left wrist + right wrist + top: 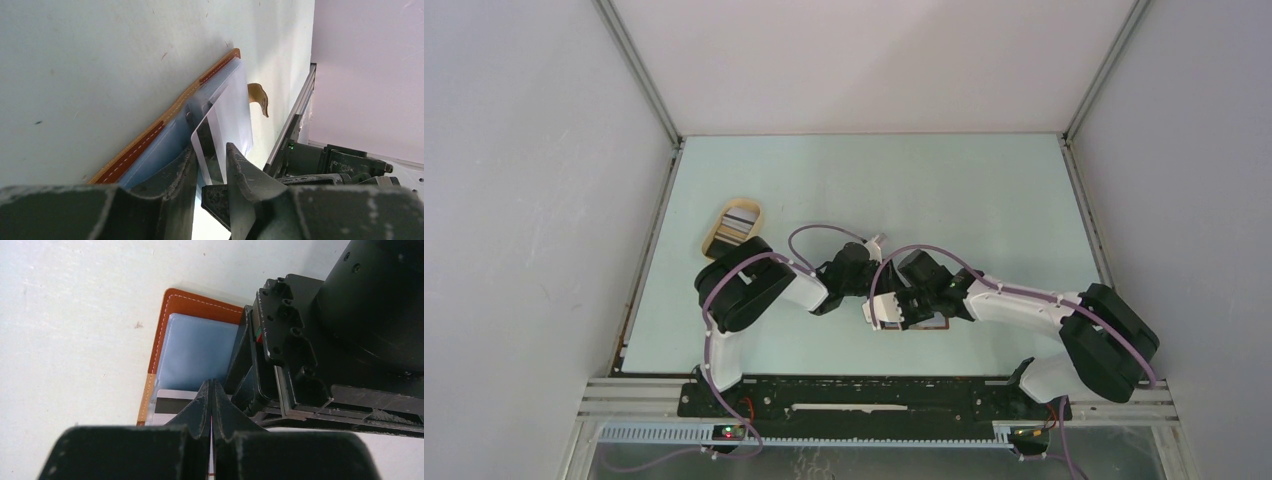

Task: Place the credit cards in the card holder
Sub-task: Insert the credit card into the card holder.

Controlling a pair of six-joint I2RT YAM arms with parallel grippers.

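Observation:
The brown card holder (936, 326) lies open on the table under both grippers, its stitched leather edge (145, 142) and clear bluish sleeves (200, 347) showing. A white credit card with a black stripe (206, 142) stands partly in a sleeve, between the fingers of my left gripper (211, 149), whose jaws stand apart. The same credit card (170, 402) lies just beyond my right gripper (211, 384), which is shut, tips pointing down at the holder. From above, the left gripper (882, 305) and right gripper (914, 308) nearly touch. More credit cards (736, 225) lie in the tray.
An oval tan tray (759, 212) sits at the back left of the table. The holder's clasp tab (259, 95) curls up off its far end. The left gripper's black body (300, 340) crowds the right wrist view. Side walls and a metal rail border the table.

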